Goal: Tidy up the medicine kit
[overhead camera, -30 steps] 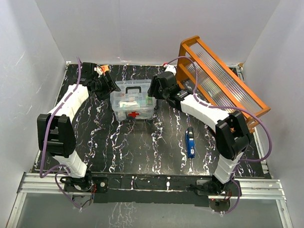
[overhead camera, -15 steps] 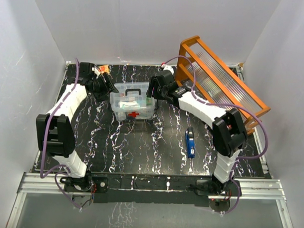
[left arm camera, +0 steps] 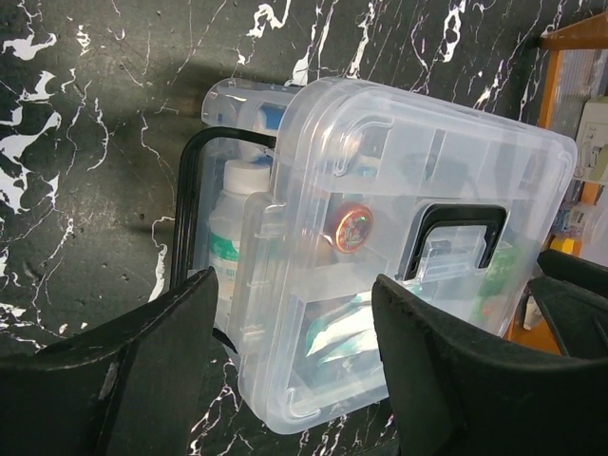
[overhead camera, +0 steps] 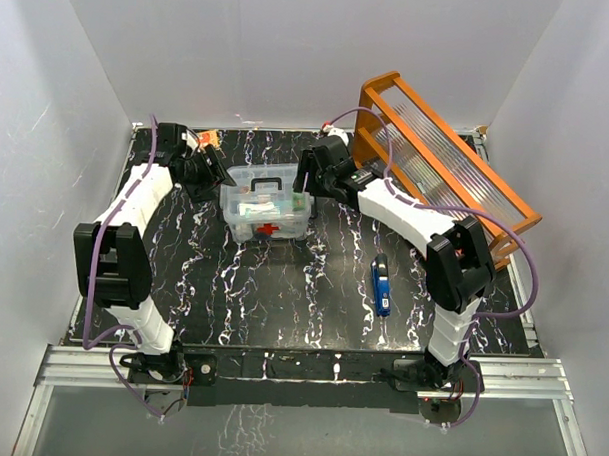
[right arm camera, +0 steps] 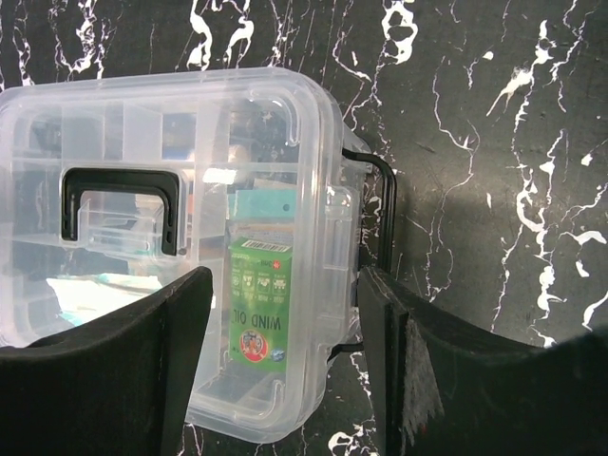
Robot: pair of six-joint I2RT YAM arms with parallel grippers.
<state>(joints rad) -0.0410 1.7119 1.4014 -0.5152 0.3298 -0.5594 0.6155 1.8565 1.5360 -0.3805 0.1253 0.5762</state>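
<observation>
Clear, round-cornered plastic medicine kit (overhead camera: 267, 209) on black marbled bench (overhead camera: 282, 287), between both grippers, left gripper (left arm camera: 294, 280) jaws spread above one latch end, right gripper (right arm camera: 285, 275) likewise spread above the other, holding nothing

The desk (overhead camera: 282, 287) was black, veined with white like marble. The medicine kit (overhead camera: 268, 209) was clear plastic, with a red cross (overhead camera: 269, 229) on its front and a black handle (right arm camera: 123, 176) on its lid. Through the plastic showed a green box (right arm camera: 261, 299) with white and red print, a white bottle (left arm camera: 233, 223) with a pale green label, and a coppery disc (left arm camera: 353, 229). The rack (overhead camera: 442, 163) was orange with ribbed clear panels. A small object (overhead camera: 382, 286) was blue. The left gripper (left arm camera: 294, 290) and right gripper (right arm camera: 283, 285) were black.
</observation>
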